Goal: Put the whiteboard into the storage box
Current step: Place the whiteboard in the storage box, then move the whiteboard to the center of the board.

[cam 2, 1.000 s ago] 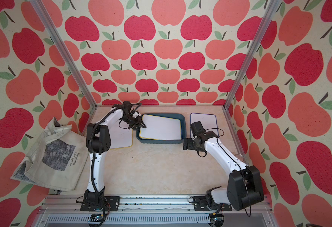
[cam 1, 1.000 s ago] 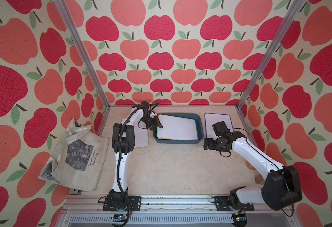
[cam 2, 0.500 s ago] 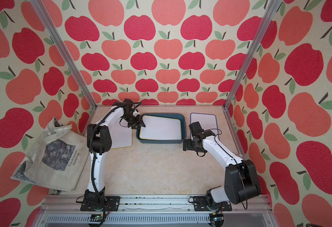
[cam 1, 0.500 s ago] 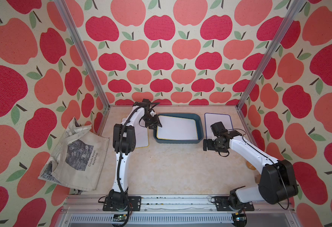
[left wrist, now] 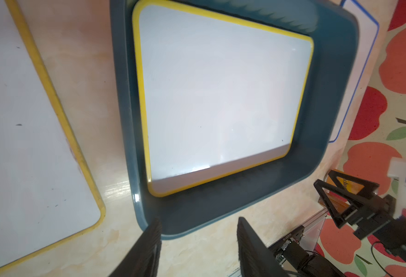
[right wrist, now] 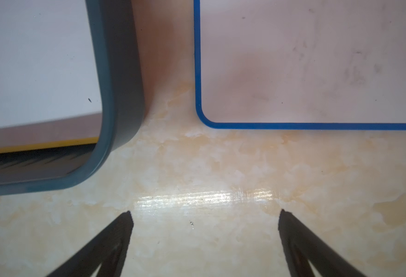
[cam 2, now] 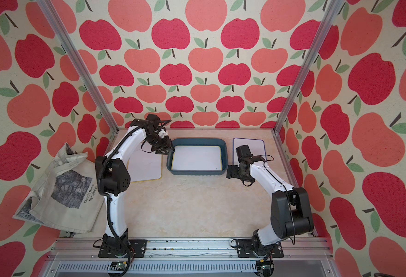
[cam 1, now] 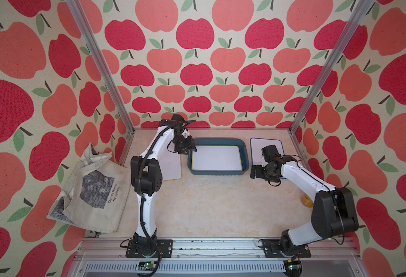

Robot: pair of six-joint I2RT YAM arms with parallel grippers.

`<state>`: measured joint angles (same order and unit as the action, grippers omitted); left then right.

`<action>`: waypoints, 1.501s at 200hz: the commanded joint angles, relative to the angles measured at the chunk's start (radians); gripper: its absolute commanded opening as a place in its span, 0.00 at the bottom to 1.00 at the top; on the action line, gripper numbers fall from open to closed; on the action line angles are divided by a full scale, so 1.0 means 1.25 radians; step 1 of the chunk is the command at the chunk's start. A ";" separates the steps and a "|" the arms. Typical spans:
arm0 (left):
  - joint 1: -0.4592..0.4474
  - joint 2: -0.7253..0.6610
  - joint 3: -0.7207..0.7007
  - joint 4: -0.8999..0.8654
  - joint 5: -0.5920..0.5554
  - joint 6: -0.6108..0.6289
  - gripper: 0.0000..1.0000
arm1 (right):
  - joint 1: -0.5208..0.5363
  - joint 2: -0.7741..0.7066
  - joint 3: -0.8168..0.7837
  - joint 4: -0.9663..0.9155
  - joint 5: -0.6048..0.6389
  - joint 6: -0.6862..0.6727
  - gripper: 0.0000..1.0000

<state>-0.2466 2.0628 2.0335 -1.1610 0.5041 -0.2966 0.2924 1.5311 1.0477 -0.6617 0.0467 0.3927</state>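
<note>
Left claw (left wrist: 199,220) part-open, empty, over storage box (left wrist: 336,72) rim; whiteboard (left wrist: 221,96) inside; right claw (right wrist: 204,212) wide, empty.

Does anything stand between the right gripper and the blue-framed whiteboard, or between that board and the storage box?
Nothing visible does. Only bare table lies between the open right gripper and the blue-framed whiteboard, and between that board and the storage box. The box already holds a yellow-framed whiteboard lying flat.

Top views high, frontal, looking down; wrist views close, both sharing storage box (left wrist: 326,84).
</note>
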 commanded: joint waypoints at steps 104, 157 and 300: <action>0.013 -0.545 -0.649 0.201 -0.011 -0.087 0.53 | -0.097 0.166 0.062 0.167 -0.076 -0.066 0.97; 0.020 -0.597 -0.739 0.241 -0.002 -0.139 0.52 | -0.111 0.242 0.097 0.160 -0.084 -0.058 0.96; 0.040 -0.705 -0.760 0.204 -0.007 -0.148 0.52 | -0.054 0.136 -0.087 0.124 -0.160 0.014 0.96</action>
<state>-0.2104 1.2278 1.0962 -0.8696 0.5045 -0.4812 0.1894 1.7130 1.0061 -0.3935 -0.1070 0.3584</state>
